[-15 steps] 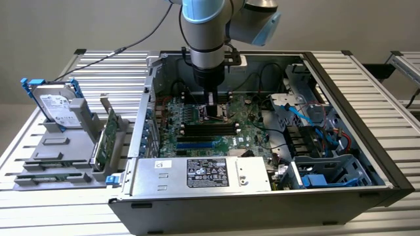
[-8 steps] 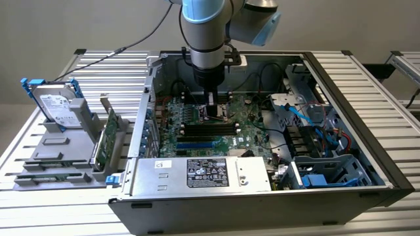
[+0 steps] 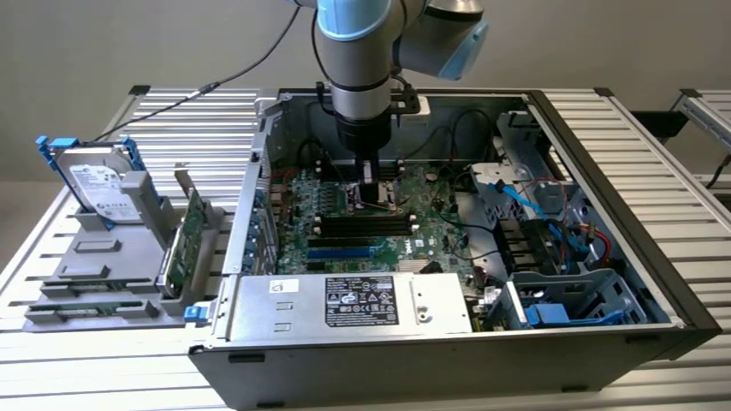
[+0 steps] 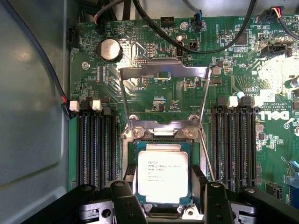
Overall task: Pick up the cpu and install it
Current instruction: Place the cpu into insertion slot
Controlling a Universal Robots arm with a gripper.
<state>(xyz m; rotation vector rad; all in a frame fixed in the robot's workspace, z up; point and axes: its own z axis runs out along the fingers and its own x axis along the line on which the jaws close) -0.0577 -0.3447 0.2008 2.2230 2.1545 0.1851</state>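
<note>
Presently the arm [image 3: 359, 68] reaches straight down into the open computer case [image 3: 639, 282], which lies on its side on a slatted metal table [image 3: 674, 128]. The gripper [image 3: 368, 195] is low over the green motherboard [image 3: 342, 244], near the middle of the case.

Finding one: the cpu [image 4: 162, 175] lies flat in its socket on the motherboard, with its silver top and printed lettering facing up. It sits level and is not lifted.

Finding two: the gripper [image 4: 166, 198] is directly above the cpu. Its jaws stand apart, with one black finger [image 4: 210, 200] close to each opposite edge, so the cpu lies between them. I cannot tell whether the fingers touch those edges.

Finding three: the socket's metal hold-down frame [image 4: 163, 72] is swung up, hinged at the edge of the socket. It leaves the cpu uncovered.

Surroundings: banks of black memory slots [image 4: 96, 144] run along both sides of the socket. A round coin battery [image 4: 110, 49] sits further off on the board. A silver power supply box [image 3: 359, 301] with a black sticker fills the near end of the case. Outside the case, toward the exterior view's left, a hard drive [image 3: 98, 181] with a blue bracket stands upright in a grey holder, well apart from the gripper.
</note>
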